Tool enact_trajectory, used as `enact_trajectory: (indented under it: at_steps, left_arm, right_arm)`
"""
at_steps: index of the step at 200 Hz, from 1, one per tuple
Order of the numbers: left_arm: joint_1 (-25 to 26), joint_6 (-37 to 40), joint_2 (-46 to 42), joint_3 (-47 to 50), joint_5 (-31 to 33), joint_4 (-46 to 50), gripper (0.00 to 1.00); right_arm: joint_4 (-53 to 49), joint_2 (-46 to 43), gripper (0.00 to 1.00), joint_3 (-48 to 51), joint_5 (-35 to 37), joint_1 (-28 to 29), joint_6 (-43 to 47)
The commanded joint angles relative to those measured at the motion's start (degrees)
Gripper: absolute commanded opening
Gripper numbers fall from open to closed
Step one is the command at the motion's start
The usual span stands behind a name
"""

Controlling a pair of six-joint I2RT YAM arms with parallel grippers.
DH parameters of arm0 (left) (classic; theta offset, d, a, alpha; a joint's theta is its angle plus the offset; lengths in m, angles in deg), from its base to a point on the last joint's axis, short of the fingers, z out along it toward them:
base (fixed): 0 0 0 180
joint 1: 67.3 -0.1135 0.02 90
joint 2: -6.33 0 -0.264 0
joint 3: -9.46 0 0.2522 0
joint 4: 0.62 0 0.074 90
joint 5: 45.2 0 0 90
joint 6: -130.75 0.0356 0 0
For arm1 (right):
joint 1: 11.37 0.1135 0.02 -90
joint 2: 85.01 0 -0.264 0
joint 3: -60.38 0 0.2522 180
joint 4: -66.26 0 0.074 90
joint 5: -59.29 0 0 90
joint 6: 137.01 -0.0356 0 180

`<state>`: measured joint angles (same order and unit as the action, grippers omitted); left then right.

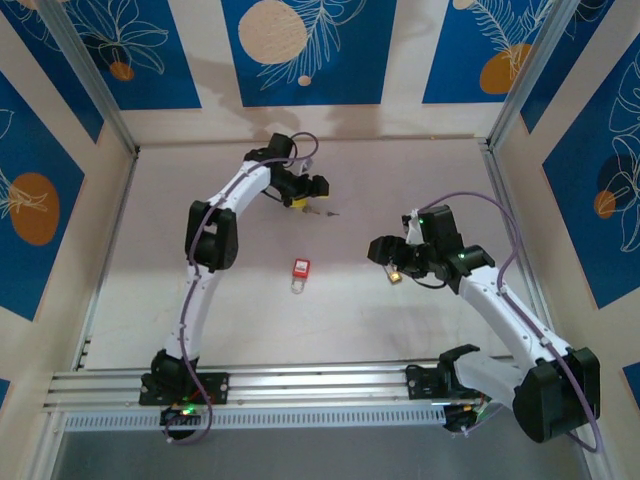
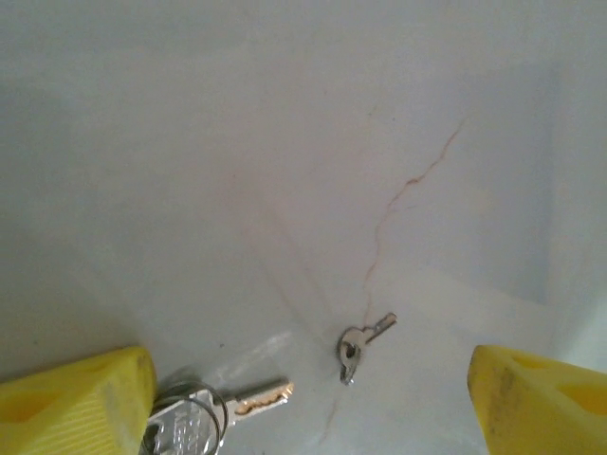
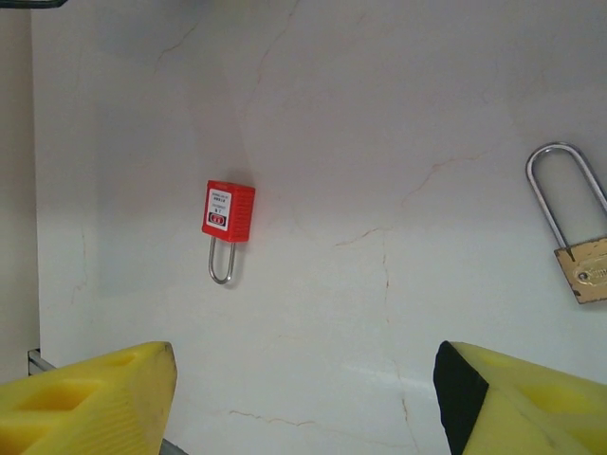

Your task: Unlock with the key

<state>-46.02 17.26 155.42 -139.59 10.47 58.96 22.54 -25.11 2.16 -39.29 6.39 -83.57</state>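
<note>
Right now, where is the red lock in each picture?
Top: red lock mid-table, between the two arms.
Right wrist: red lock left of centre, shackle pointing down.
Left wrist: aimed at keys instead.
Shared landmark: the pale veined table.

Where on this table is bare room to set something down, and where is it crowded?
Free: between the red padlock and the front rail; also the far right corner beyond the right hand. Crowded: around the keys by the left hand, and the brass padlock.
</note>
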Motion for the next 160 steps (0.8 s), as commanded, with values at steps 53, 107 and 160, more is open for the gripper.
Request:
enact_trajectory:
  at_steps: [53, 107, 160]
  left_arm:
    - [2.9, -0.9, -0.8, 1.4, -3.3, 3.7, 0.80]
    - [6.5, -0.6, -12.8, 23.2, -0.1, -5.4, 0.75]
    - [12.4, -5.5, -24.2, 42.5, -2.5, -19.9, 0.74]
  right_arm:
    - [-3.3, -2.3, 0.74, -1.8, -0.3, -0.4, 0.9]
    - [-1.7, -1.7, 0.74, -0.2, -1.3, -1.6, 1.4]
    - [0.8, 2.0, 0.74, -0.6, -2.0, -2.3, 1.7]
